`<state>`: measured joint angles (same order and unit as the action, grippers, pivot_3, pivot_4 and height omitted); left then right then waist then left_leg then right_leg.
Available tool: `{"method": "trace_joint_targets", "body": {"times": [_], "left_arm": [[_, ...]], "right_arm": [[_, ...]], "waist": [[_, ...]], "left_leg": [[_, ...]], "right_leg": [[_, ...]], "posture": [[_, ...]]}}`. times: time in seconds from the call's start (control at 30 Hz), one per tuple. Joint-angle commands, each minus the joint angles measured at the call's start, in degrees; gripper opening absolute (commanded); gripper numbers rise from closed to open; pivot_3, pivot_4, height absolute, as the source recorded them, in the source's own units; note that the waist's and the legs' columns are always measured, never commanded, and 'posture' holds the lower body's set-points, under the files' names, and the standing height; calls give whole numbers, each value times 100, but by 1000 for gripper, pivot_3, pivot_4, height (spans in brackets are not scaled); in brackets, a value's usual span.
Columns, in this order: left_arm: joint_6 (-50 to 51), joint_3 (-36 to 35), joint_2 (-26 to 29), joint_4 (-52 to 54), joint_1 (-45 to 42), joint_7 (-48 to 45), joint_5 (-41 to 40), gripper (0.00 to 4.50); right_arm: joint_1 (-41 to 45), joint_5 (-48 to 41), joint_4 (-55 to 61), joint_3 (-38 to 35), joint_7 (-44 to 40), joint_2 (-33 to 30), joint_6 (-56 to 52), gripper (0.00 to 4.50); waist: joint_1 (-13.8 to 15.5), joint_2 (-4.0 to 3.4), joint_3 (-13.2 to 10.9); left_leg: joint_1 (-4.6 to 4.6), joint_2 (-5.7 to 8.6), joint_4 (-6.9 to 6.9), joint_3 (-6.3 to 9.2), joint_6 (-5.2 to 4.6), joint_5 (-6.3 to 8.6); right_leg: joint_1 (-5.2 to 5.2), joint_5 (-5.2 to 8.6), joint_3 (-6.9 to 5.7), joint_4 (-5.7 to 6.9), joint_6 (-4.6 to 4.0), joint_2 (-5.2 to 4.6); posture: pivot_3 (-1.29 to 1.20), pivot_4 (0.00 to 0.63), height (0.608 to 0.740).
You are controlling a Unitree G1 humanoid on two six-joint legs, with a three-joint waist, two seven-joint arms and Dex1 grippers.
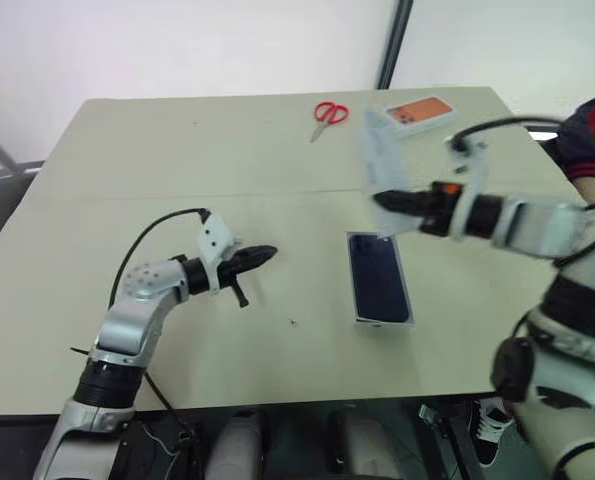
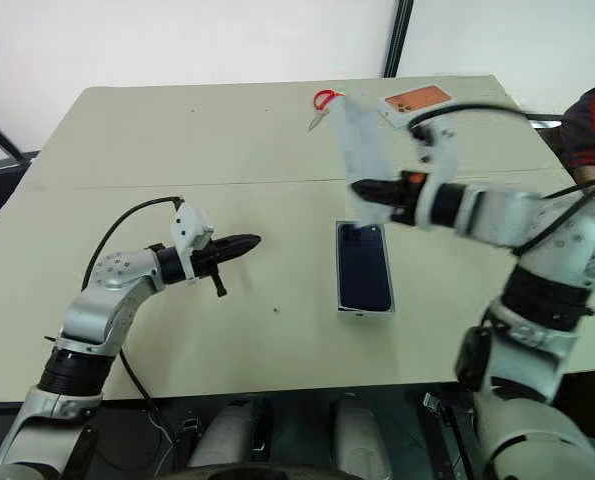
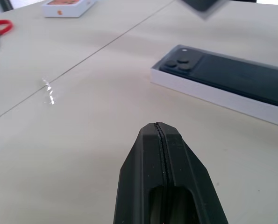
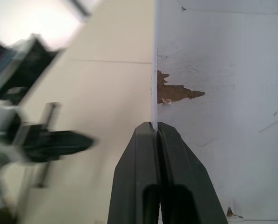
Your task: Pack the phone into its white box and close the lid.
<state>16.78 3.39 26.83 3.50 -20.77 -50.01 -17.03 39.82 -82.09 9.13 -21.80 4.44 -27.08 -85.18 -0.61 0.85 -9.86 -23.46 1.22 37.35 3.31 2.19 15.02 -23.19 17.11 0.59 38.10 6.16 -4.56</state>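
Head views, phone: the phone lies flat inside the white box on the tabletop, so only the closing is left.
Head views, lid: the lid hangs tilted in the air above the far end of the box, pinched at its lower edge by the right claw; held that way, it looks ready to be swung down over the tray.
Head views, left arm: the left claw hovers over bare tabletop well apart from the box, fingers pressed together on nothing, probably keeping out of the lid's path.
Head views, far edge: red scissors and an orange-faced box lie at the far edge, near the raised lid; a person's sleeve is cut off at the right border.
Left wrist view: closed fingers point toward the box, whose right end is cut off; the camera cluster shows at the left end.
Right wrist view: fingers clamp the lid's thin wall; the lid's pale inner face carries a torn brown patch. How the lid aligns with the tray is hard to make out.
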Motion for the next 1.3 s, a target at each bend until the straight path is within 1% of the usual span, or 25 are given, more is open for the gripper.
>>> {"method": "trace_joint_targets", "body": {"times": [0.03, 0.1, 0.13, 0.17, 0.27, 0.33, 0.37, 0.47, 0.5, 0.53, 0.57, 0.6, 0.63, 0.67, 0.77, 0.87, 0.97, 1.0, 1.07, 1.13, 1.2, 1.23, 1.3], "left_arm": [[-181, -137, 34, -55, -151, 37, -5, 0], [-222, -107, 10, -84, -189, 48, 23, 0], [-235, -98, 4, -91, -193, 49, 31, 0], [-248, -73, -9, -91, -198, 54, 48, 0], [-272, -1, -55, -82, -215, 92, 84, 0], [-264, 72, -137, -64, -246, 124, 97, 0], [-247, 141, -206, -57, -270, 143, 116, 0], [-295, 426, -405, -128, -367, 158, 280, 0], [-305, 502, -474, -177, -414, 163, 316, 0], [-327, 561, -534, -237, -463, 176, 358, 0], [-345, 608, -578, -292, -506, 187, 395, 0], [-340, 658, -638, -354, -558, 193, 414, 0], [-337, 762, -728, -420, -633, 199, 455, 0], [-338, 850, -798, -460, -686, 181, 486, 0], [-274, 1012, -976, -521, -800, 115, 491, 0], [-188, 1231, -1185, -498, -879, 48, 498, 0], [-173, 1544, -1489, -575, -981, 130, 661, 0], [-169, 1597, -1570, -626, -1018, 190, 707, 0], [-71, 1644, -1729, -760, -1105, 326, 762, 0], [-85, 1702, -1894, -906, -1188, 491, 878, 0], [-98, 1645, -1990, -969, -1247, 638, 925, 0], [-74, 1598, -2000, -968, -1258, 667, 904, 0], [34, 1428, -1951, -886, -1265, 714, 808, 0]], "right_arm": [[-965, -3091, 744, 892, 2730, 290, 2002, 57], [-1491, -3091, 1374, 1195, 3570, 1051, 2777, 57], [-1653, -3091, 1623, 1321, 3935, 1315, 3100, 57], [-1829, -3091, 1883, 1477, 4192, 1505, 3372, 57], [-2256, -3091, 2461, 1910, 4867, 1821, 4019, 57], [-2593, -3091, 2746, 2172, 5194, 1872, 4380, 57], [-2753, -3091, 2810, 2241, 5206, 1734, 4436, 57], [-3035, -3091, 2632, 2067, 4980, 1198, 4306, 57], [-3082, -3091, 2566, 2023, 4848, 1029, 4240, 613], [-3086, -3091, 2500, 1991, 4706, 865, 4165, 942], [-3069, -3091, 2443, 1958, 4609, 756, 4120, 1387], [-3020, -3091, 2361, 1893, 4520, 655, 4062, 1940], [-2867, -3091, 2177, 1741, 4366, 462, 3919, 2372], [-2732, -3091, 2016, 1608, 4240, 304, 3792, 2942], [-2283, -3091, 1478, 1295, 3673, -447, 3228, 4477], [-1736, -3091, 873, 1111, 3087, -1370, 2675, 4477], [-1128, -3028, 351, 1192, 2663, -2371, 2306, 4477], [-999, -2981, 248, 1249, 2558, -2572, 2251, 4477], [-820, -2605, 192, 1369, 2210, -2853, 2092, 4477], [-681, -1904, 233, 1472, 1691, -3092, 1956, 4477], [-590, -972, 342, 1645, 1097, -3365, 1896, 4477], [-578, -621, 395, 1717, 838, -3453, 1885, 4477], [-687, 455, 720, 2073, 61, -3794, 2065, 4477]], "waist": [[4, 3, -2], [-40, 3, -3], [-60, 2, -2], [-68, 1, -3], [-56, 0, -1], [-41, -1, -1], [-36, 0, -1], [-17, -1, -1], [-21, 0, 0], [-17, 0, 0], [-21, 0, 0], [-23, 0, 0], [-23, 0, 0], [-25, -1, 0], [-22, -2, -1], [-16, -6, -2], [-2, -7, -4], [7, -7, -4], [5, -4, -2], [2, -3, -3], [-2, -4, -3], [-1, -4, -3], [0, -7, -3]], "left_leg": [[-5, 0, 2, 2, -1, 0], [-10, 7, 9, -7, -6, 3], [-9, 9, 11, -9, -7, 3], [-5, 9, 11, -11, -7, 3], [2, 5, 10, -9, -7, 3], [3, 4, 5, -7, -7, 3], [3, 4, 1, -7, -7, 3], [3, 7, 6, -7, -6, 3], [4, 9, 11, -9, -7, 3], [10, 8, 10, -12, -7, 3], [13, 7, 10, -10, -7, 3], [14, 6, 9, -9, -7, 3], [13, 5, 7, -8, -8, 3], [13, 3, 6, -8, -8, 3], [12, 4, 6, -14, -8, 3], [11, 2, 2, -13, -9, 4], [8, 3, 5, -15, -10, 4], [7, 4, 5, -15, -10, 3], [6, 5, 7, -14, -11, 4], [6, 3, 8, -12, -15, 6], [6, 3, 8, -13, -15, 6], [6, 3, 8, -14, -15, 6], [6, 3, 8, -15, -15, 6]], "right_leg": [[0, 0, -3, -3, 0, -3], [-2, 0, -1, -5, 1, -7], [-2, 0, 2, -3, 2, -7], [-3, 0, 8, 1, 2, -5], [-5, 0, 10, 6, 2, 5], [-5, 0, 10, 3, 2, 7], [-5, 0, 9, 0, 2, 7], [1, 0, 9, -1, 2, 3], [5, 0, 10, -1, 2, 3], [10, 0, 12, -1, 2, 3], [14, 0, 11, -2, 2, 5], [13, 0, 10, -1, 2, 7], [12, 0, 10, -1, 2, 9], [11, 0, 9, -1, 1, 11], [10, 0, 11, -3, 2, 9], [9, 0, 10, -6, 2, 11], [9, 0, 11, -6, 2, 9], [9, 0, 10, -8, 1, 7], [11, 0, 9, -10, 2, 7], [12, 0, 9, -11, 2, 9], [11, 0, 9, -10, 2, 10], [10, 0, 10, -10, 2, 10], [8, 0, 10, -10, 2, 10]], "posture": [[0, 150, 740], [0, 150, 740], [0, 150, 740], [0, 150, 740], [0, 150, 740], [0, 150, 740], [0, 150, 740], [0, 150, 740], [0, 150, 740], [0, 150, 740], [0, 150, 740], [0, 150, 740], [0, 150, 740], [0, 150, 740], [0, 150, 740], [0, 150, 740], [0, 150, 740], [0, 150, 740], [0, 150, 740], [0, 150, 740], [0, 150, 740], [0, 150, 740], [0, 150, 740]]}}
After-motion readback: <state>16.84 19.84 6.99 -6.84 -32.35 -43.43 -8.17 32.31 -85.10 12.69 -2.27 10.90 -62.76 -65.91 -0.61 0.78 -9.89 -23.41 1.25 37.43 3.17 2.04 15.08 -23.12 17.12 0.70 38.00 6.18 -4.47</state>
